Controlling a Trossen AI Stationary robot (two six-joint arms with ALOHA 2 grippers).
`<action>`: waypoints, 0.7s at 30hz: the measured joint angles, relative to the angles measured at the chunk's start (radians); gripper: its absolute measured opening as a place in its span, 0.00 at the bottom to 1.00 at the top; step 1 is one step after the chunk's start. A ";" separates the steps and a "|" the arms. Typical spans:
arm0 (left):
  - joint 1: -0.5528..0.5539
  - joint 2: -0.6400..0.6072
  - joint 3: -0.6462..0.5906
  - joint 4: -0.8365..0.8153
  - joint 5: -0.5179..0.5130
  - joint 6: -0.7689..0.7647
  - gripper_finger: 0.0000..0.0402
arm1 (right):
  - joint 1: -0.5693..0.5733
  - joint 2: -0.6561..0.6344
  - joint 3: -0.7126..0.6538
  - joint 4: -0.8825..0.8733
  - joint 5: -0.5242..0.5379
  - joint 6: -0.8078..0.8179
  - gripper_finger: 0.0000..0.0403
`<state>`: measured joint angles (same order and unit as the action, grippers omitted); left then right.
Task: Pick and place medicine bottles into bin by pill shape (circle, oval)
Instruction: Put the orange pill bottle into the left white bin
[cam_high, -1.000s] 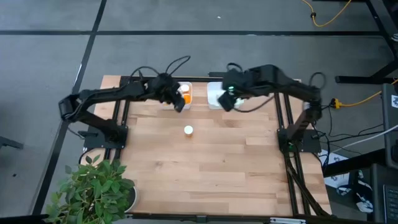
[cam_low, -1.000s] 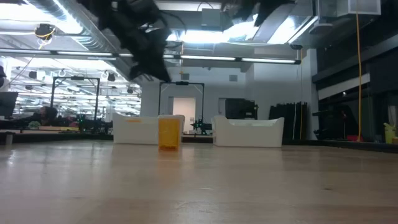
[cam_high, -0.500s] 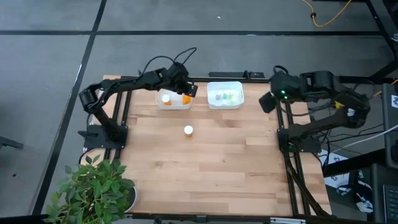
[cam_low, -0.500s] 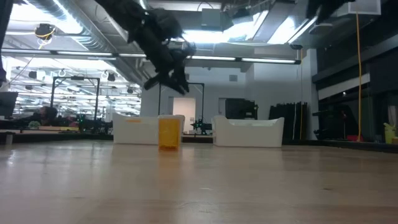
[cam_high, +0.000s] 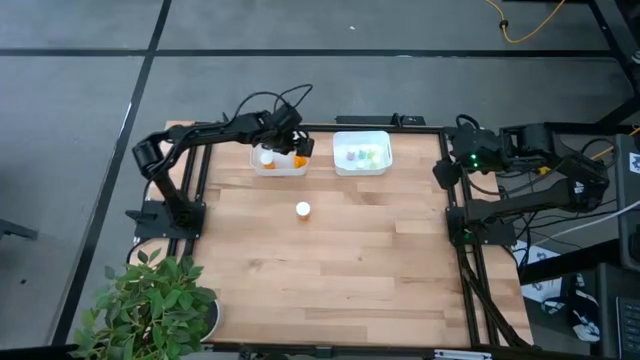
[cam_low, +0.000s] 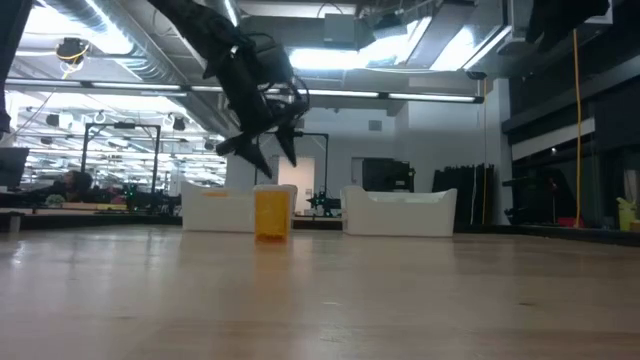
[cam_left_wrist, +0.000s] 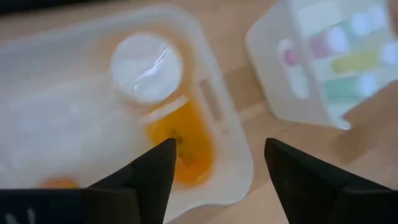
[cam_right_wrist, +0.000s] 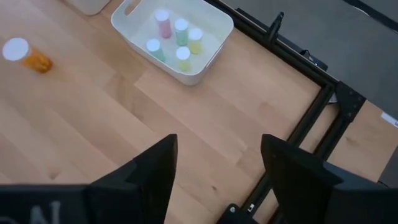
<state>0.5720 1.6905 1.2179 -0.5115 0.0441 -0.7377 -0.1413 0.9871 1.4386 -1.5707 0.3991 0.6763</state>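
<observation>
Two white bins stand at the table's far edge: the left bin (cam_high: 270, 160) and the right bin (cam_high: 362, 153). My left gripper (cam_high: 291, 147) hangs open above the left bin's right part. Under it an orange medicine bottle (cam_left_wrist: 183, 140) lies on its side on the bin floor, next to an upright white-capped bottle (cam_left_wrist: 146, 67). Several pale green, pink and clear bottles (cam_right_wrist: 177, 37) stand in the right bin. One orange bottle with a white cap (cam_high: 302, 209) stands alone on the table's middle. My right gripper (cam_high: 441, 172) waits open at the table's right edge.
A potted plant (cam_high: 150, 310) stands at the table's near left corner. A black frame rail (cam_right_wrist: 311, 118) runs along the right edge under my right arm. Bare wood (cam_high: 350, 270) spreads around and nearer than the lone bottle.
My left gripper has moved toward the far edge over the left bin and opened; the orange bottle already lay in that bin. My right gripper has drawn back from over the right bin to the table's right edge.
</observation>
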 joint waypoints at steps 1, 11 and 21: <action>0.003 0.002 -0.001 -0.013 -0.001 -0.023 0.60 | 0.000 0.000 0.000 0.000 0.000 -0.004 0.58; 0.019 0.027 0.000 -0.032 -0.027 -0.068 0.58 | 0.000 -0.002 0.000 0.000 0.005 -0.048 0.58; 0.015 0.105 -0.001 -0.010 -0.050 -0.098 0.58 | 0.000 -0.002 0.000 0.008 0.026 -0.060 0.58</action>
<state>0.5869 1.7952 1.2171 -0.5216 -0.0064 -0.8356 -0.1413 0.9855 1.4384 -1.5623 0.4255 0.6159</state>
